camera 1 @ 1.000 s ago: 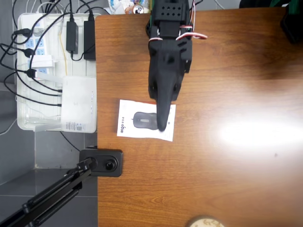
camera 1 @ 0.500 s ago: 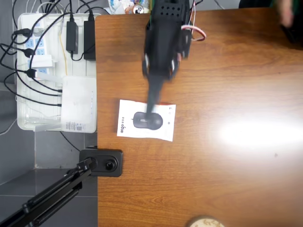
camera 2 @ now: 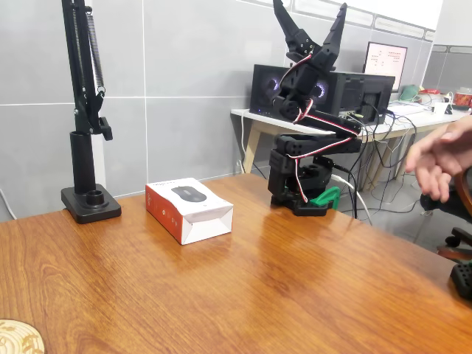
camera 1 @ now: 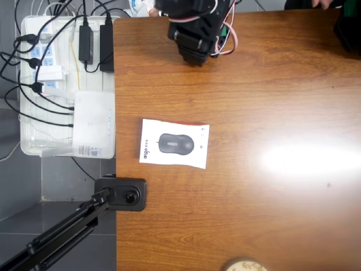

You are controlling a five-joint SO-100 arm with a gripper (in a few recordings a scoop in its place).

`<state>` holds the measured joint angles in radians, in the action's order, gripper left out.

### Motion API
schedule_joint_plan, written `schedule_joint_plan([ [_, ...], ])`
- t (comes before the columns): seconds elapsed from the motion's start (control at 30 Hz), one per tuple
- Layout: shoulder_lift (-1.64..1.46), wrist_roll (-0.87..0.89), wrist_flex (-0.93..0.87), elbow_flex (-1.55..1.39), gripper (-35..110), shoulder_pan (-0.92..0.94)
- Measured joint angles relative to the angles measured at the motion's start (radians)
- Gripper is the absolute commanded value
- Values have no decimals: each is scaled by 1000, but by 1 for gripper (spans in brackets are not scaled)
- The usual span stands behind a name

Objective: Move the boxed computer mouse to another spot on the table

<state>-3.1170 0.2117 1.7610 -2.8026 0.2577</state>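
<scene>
The black two-finger claw (camera 2: 310, 21) points straight up at the top of the folded black arm (camera 2: 310, 140), its fingers spread wide apart with nothing between them. Raised and tucked back over its own base like this, the arm looks parked in a rest pose, which suggests either that the box has been set down or that no approach is under way; the pictures alone cannot settle which.

Well below and out in front of the claw, to its left in the fixed view, the boxed computer mouse (camera 2: 189, 209) lies flat on the large brown wood-grain table (camera 2: 280, 287), apart from the arm and touched by nothing. It is a flat rectangular white carton with a picture of a dark grey mouse on its upper face, orange-red long sides and a plain white end panel; a line of small dark text runs near one short edge in the overhead view (camera 1: 174, 143). It sits close to the table edge, slightly askew, its corners look crisp, and it rests evenly on its broad face.

Farther from the claw than the box, a black clamp-base stand (camera 2: 89, 199) rises at the table edge. To the right of the claw in the pictures, a person's hand (camera 2: 436, 158) hovers beyond the table, clear of everything.
</scene>
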Motion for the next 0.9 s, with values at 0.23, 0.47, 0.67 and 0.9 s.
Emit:
schedule_joint_plan([
  [0.23,0,89,3,0,101,-94],
  [0.47,0,233,3,0,56,-114],
  [0.67,0,362,3,0,0,-106],
  [0.9,0,222,3,0,0,-115],
])
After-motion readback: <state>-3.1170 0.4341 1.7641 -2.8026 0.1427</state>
